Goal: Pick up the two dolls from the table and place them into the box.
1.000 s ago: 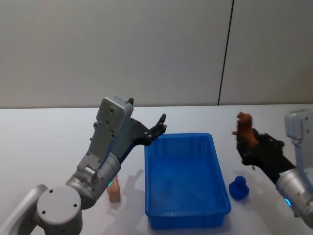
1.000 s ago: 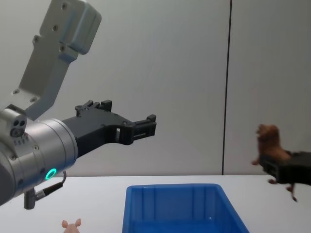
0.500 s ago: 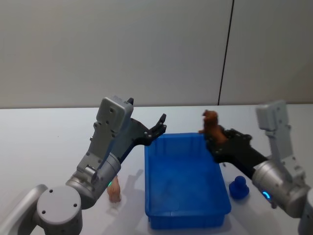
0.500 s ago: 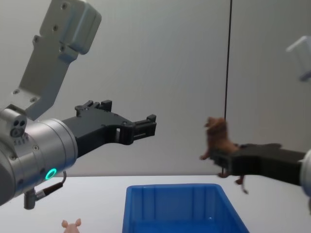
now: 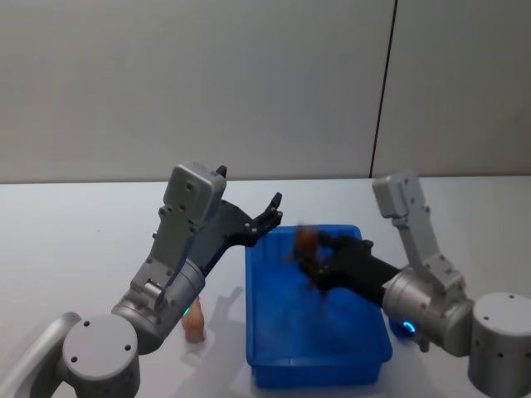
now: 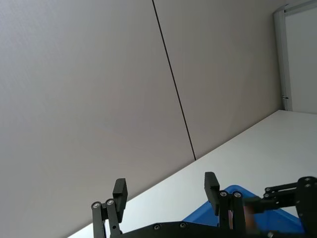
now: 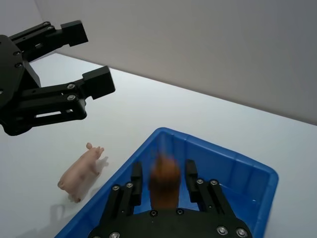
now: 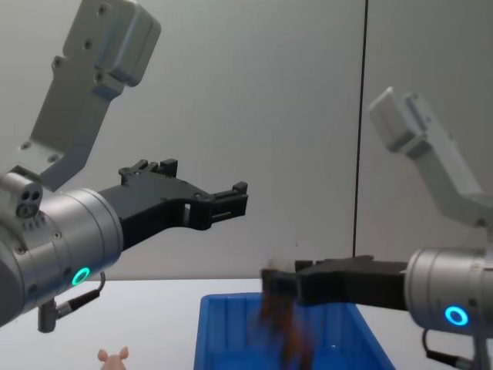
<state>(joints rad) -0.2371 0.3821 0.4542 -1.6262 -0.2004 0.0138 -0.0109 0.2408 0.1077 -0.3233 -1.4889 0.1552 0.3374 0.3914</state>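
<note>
The right hand (image 5: 309, 264) is letting go of the brown doll (image 7: 164, 179) over the blue box (image 5: 365, 352). Left hand (image 8: 231, 202) hovers wide beside the box; the pink doll (image 7: 79, 172) waits on the worktop (image 5: 75, 249).

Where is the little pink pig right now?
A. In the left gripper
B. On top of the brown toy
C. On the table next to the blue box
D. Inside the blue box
C. The pink pig stands on the white table just outside the wall of the blue box, and nothing is holding it.
</note>
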